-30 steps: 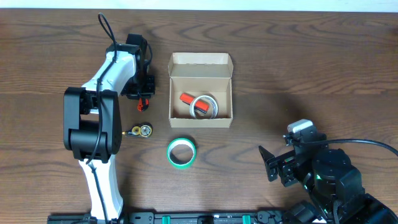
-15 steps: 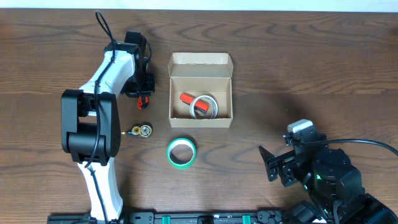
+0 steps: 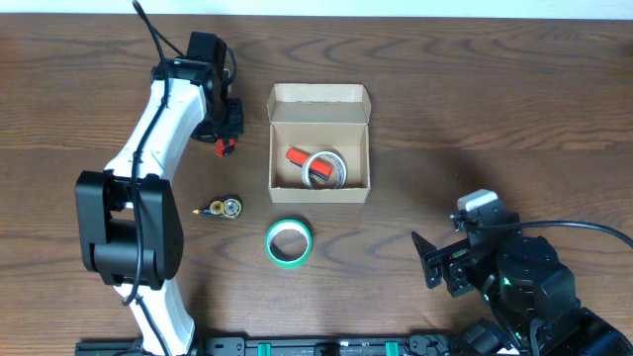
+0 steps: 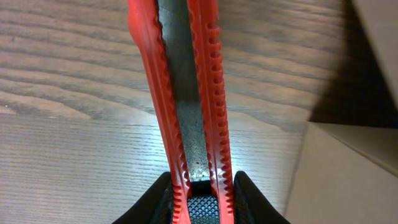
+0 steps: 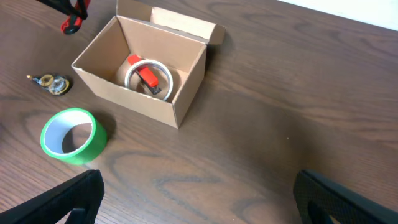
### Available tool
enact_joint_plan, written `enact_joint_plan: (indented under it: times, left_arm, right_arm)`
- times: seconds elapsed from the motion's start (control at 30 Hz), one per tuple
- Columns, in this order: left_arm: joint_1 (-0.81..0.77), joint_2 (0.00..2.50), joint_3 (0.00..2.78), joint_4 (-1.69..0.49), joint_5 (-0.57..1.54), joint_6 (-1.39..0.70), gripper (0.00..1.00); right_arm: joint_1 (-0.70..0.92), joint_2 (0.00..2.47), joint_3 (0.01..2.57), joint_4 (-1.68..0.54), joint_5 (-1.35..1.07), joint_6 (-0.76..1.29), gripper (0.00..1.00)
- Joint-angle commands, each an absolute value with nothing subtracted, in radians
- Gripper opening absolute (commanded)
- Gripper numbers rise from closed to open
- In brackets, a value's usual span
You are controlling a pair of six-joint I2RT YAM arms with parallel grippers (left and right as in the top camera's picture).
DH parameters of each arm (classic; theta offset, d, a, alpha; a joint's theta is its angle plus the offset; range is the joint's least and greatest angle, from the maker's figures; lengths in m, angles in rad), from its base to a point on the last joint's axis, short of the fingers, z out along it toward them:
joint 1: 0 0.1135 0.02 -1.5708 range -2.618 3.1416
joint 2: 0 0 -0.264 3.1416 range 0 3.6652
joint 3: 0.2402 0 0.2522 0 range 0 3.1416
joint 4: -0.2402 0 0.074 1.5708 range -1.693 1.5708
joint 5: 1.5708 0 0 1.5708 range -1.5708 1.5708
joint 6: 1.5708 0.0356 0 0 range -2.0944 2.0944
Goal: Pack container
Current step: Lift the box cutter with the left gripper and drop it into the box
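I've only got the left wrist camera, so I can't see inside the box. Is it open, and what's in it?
Observer: Open, flap back. The cardboard box holds a tape roll with a red object lying under it.
Operator: What's unpacked on the table?
Observer: Besides the red utility knife you hold, a green tape roll below the box in the overhead view and a small brass-coloured item to its left.
Operator: Is the right arm clear?
Observer: Yes, the right end effector is open, empty, away from the box.
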State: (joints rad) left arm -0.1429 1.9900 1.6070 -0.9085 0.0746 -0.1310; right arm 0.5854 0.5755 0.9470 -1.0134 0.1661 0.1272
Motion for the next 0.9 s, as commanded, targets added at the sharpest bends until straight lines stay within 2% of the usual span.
enact_joint_plan:
  times: [0.0,0.57,0.87]
  left_arm:
    - [-0.176,1.956,1.621,-0.909,0.066,-0.134,0.27]
    - [-0.387,1.844,1.621,-0.913,-0.011,-0.134,0.29]
    - [-0.500,1.823,1.621,-0.943,-0.012,-0.134,0.33]
  right_arm:
    - [0.575,0.574,0.944,-1.014,0.175,0.145,0.99]
    - [0.575,0.574,0.944,-1.014,0.175,0.145,0.99]
    - [0.575,0.574,0.944,-1.014,0.175,0.145,0.99]
